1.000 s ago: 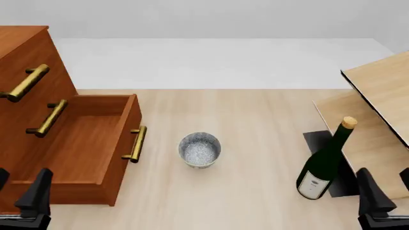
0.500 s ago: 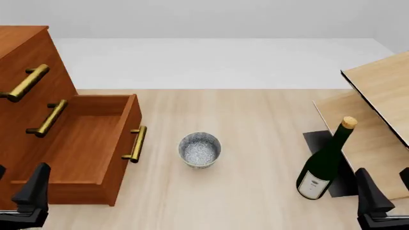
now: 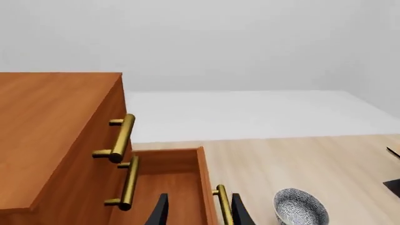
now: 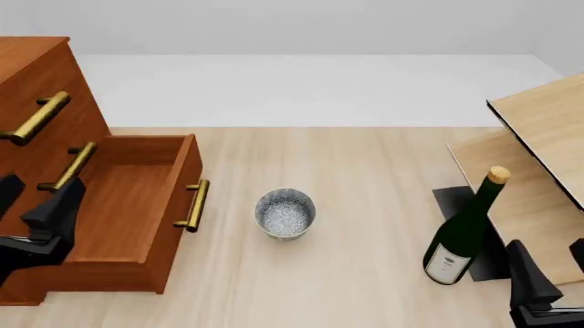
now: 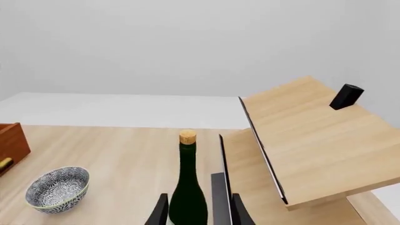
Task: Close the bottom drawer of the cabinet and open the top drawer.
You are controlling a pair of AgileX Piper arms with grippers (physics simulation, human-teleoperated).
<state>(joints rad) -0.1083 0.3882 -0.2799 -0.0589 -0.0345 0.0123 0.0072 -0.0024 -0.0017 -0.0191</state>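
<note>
Front view crops cabinet (image 4: 37, 75) at left.

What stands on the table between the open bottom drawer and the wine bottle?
In the front view, a patterned bowl stands between the bottom drawer and the wine bottle.

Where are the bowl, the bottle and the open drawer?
bowl (image 4: 284, 214), front view, speckled inside.
bottle (image 4: 463, 231), front view, dark green body.
bottom drawer (image 4: 123, 198), front view, its inner floor.

Pale wood table (image 4: 365, 157), white floor (image 4: 310, 89) beyond, plain grey wall (image 4: 292, 27).
</note>
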